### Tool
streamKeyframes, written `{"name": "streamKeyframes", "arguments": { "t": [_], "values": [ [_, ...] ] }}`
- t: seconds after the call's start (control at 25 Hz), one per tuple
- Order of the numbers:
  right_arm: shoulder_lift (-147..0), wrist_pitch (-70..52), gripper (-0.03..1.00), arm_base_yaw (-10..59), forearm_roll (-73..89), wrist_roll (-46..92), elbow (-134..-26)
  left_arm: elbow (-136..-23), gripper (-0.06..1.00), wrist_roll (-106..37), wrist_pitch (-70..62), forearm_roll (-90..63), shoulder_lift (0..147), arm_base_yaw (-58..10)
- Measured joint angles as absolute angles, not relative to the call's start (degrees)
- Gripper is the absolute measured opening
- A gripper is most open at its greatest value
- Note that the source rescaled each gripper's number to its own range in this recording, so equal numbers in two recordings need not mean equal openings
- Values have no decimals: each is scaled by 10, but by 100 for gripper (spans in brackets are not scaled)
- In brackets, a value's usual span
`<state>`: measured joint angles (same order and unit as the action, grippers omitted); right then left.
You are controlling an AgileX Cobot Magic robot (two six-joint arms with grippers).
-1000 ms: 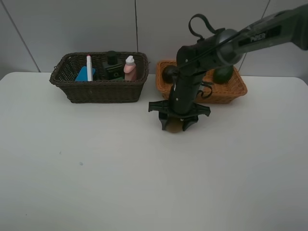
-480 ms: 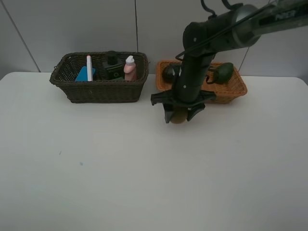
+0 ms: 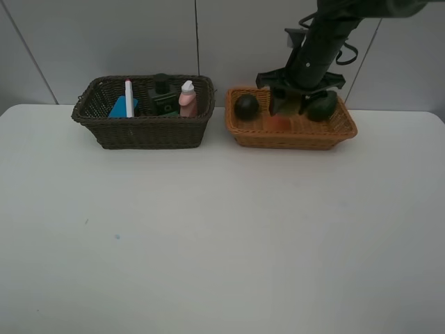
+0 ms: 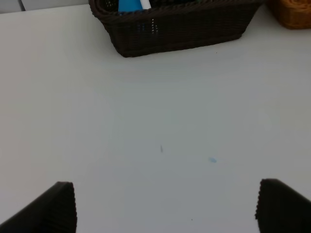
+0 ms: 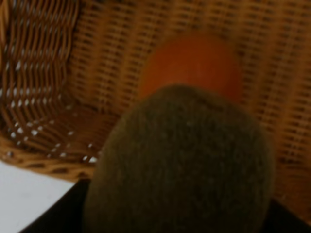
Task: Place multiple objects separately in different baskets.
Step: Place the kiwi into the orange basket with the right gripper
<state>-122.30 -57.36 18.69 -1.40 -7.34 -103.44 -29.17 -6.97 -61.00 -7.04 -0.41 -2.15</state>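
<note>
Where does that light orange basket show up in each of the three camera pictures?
Exterior high: the light orange basket sits right of the dark brown basket, under the right gripper.
Left wrist: only its corner shows at the picture's edge.
Right wrist: its weave fills the view behind the kiwi and orange bun.
Shared landmark: the white table.

Dark green-black arm (image 3: 321, 42) with looped black cables (matte), black tool (image 3: 297, 97).
</note>
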Motion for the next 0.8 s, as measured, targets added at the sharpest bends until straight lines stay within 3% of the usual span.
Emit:
{"name": "streamKeyframes", "arguments": {
  "t": [0.32,0.4,0.48,0.56,0.8],
  "values": [
    [-1284,-567,52,168,-89,-48,-1107,-292,91,-70,-610,-70,-4,-22],
    [-1288,-565,63,168,-113,-63,-1109,-292,91,-70,-610,-70,-4,-22],
    [-1292,-564,83,168,-124,-73,-1110,-292,91,-70,-610,-70,-4,-22],
    [-1294,-563,93,168,-127,-81,-1110,-292,91,-70,-610,-70,-4,-22],
    [-1292,-578,98,159,-101,-85,-1110,-292,91,-70,-610,-70,-4,-22]
  ]
}}
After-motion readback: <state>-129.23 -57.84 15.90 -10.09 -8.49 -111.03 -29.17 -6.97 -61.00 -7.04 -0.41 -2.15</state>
